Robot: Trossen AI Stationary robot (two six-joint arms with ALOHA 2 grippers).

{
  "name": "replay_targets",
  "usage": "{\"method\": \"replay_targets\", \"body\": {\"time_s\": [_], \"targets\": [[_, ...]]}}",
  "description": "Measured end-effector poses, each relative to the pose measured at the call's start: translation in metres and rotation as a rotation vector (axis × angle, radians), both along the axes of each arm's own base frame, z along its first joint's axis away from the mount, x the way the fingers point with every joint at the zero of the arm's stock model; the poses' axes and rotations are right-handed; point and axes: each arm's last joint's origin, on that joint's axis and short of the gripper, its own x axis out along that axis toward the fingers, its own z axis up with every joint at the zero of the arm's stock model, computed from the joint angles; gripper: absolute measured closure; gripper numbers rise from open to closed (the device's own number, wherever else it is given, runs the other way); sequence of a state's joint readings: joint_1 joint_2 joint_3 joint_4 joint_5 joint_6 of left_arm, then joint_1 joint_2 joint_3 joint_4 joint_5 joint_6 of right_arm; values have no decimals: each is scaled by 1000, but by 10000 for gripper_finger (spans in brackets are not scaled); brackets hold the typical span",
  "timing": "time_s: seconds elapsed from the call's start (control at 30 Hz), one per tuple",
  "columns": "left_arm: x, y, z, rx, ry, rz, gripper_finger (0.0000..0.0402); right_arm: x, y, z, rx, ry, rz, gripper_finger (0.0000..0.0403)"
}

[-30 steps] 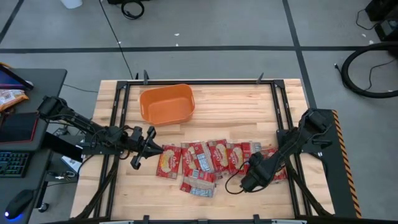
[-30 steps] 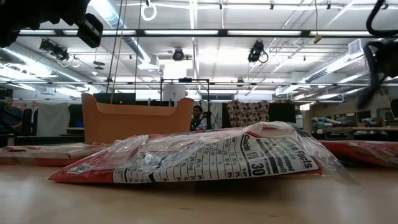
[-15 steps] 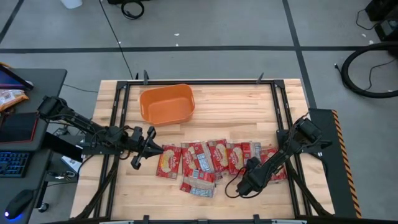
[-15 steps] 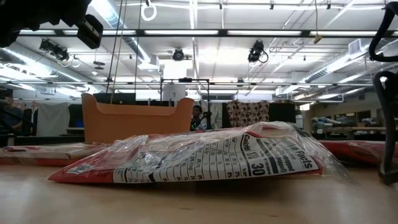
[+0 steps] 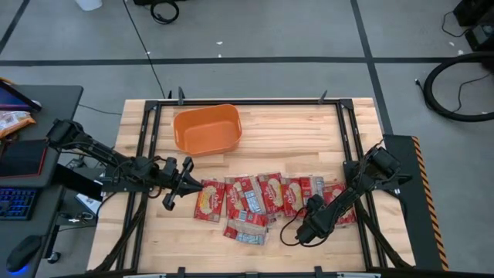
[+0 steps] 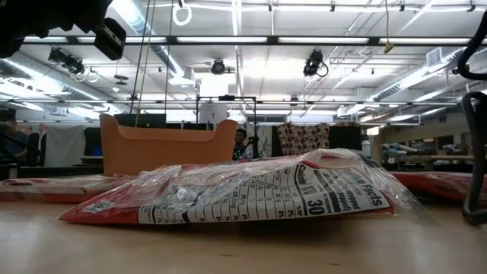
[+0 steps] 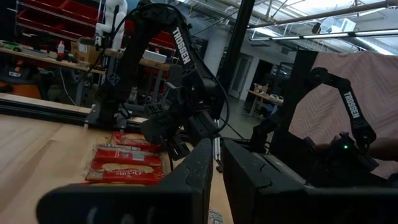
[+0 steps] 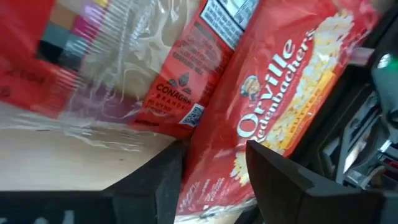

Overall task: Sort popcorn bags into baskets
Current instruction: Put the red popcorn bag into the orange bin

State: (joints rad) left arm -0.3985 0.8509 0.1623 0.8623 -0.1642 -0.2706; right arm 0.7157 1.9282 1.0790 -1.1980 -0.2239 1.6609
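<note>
Step in hand: picking a first packet, I judge; the orange tub (image 5: 207, 129) looks empty at the far-left of the tabletop (image 5: 293, 127); popcorn bags (image 5: 258, 199) lie in a row near the front edge; right jaws (image 5: 303, 230) are low at the row's right end, spread astride a bag's edge (image 8: 273, 124); left jaws (image 5: 187, 185) pressed together, w/ tips idle high above the table; next: right pinches, lifts, carries to tub

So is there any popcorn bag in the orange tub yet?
No, in the high view the orange tub shows only its bare floor, and the popcorn bags all lie on the table in front of it.
</note>
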Motion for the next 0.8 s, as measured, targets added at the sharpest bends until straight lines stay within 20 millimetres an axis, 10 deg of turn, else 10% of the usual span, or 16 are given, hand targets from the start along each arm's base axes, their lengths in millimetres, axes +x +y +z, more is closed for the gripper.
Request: {"method": "replay_targets", "body": {"time_s": [0.8], "targets": [[0, 0, 0, 5, -1, 1, 358, -1, 8, 8, 45, 9, 170, 388]]}}
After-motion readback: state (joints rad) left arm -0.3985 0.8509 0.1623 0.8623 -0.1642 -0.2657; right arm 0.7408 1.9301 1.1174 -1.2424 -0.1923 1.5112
